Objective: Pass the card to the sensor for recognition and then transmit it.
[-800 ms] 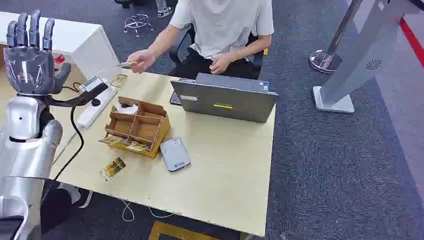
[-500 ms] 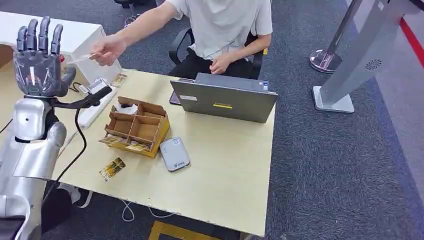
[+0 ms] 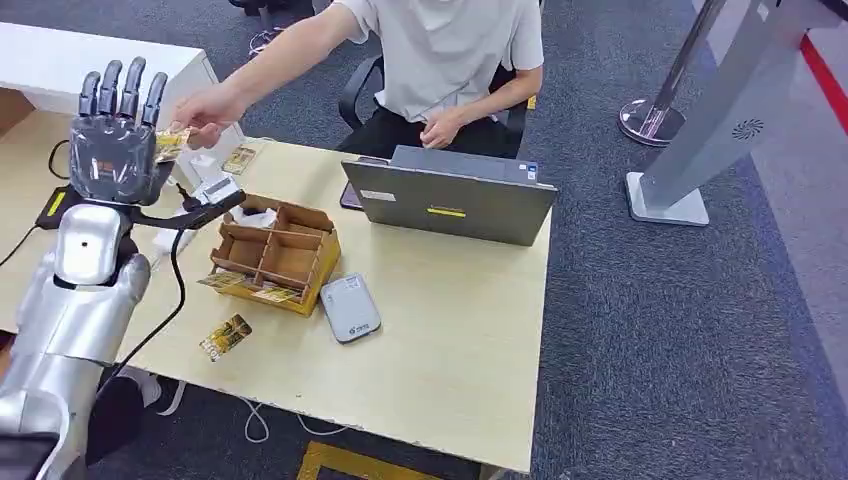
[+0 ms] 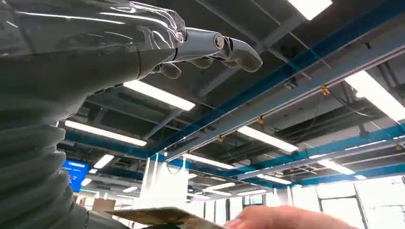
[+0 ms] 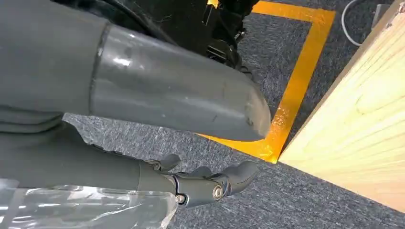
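Partly card (image 3: 170, 141) behind left hand (image 3: 115, 150)

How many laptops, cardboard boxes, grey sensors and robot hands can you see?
Laptop: 1
Cardboard box: 1
Grey sensor: 1
Robot hands: 2 (left hand, right hand)
Total: 5

On the table (image 3: 450, 340) the box (image 3: 272, 253) sat central — laptop (image 3: 450, 203) at two o'clock, card reader (image 3: 349, 308) at four, loose card (image 3: 225, 337) at seven.
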{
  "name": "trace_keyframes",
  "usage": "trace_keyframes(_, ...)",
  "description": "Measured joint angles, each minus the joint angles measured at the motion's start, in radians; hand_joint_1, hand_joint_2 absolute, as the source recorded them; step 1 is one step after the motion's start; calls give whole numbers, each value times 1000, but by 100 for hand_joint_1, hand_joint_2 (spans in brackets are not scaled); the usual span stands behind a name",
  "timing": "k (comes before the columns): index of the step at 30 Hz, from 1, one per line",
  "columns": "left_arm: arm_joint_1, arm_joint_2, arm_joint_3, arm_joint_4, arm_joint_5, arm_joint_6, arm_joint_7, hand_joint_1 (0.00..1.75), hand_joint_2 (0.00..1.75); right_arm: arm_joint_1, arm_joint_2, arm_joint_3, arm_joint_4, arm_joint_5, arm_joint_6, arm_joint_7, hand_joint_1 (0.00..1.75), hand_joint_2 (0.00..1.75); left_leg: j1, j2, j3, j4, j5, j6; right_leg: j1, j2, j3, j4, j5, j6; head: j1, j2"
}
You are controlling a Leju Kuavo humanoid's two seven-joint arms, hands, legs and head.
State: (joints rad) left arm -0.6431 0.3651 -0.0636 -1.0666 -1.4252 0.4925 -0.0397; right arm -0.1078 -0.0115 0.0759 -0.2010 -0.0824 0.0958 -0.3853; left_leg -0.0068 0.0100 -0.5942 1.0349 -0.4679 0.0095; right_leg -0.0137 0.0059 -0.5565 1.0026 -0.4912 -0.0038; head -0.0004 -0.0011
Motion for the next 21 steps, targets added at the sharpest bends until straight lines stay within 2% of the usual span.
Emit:
trace_keyframes(8,2,-20,-39,32,-4,1,5,0,175,0,1,0,0,3,-3,0,0,0,0,0,-1,0,0,0,0,0,-1,0,0,0,0,0)
trace_keyframes(9,2,-21,-41,34,-4,2,5,175,175,0,1,0,0,3,-3,0,0,0,0,0,-1,0,0,0,0,0,-1,0,0,0,0,0)
trace_keyframes(21,13,-26,-55,53,25,10,4,175,175,5,1,0,0,13,-17,0,0,0,0,0,-2,0,0,0,0,0,-2,0,0,0,0,0)
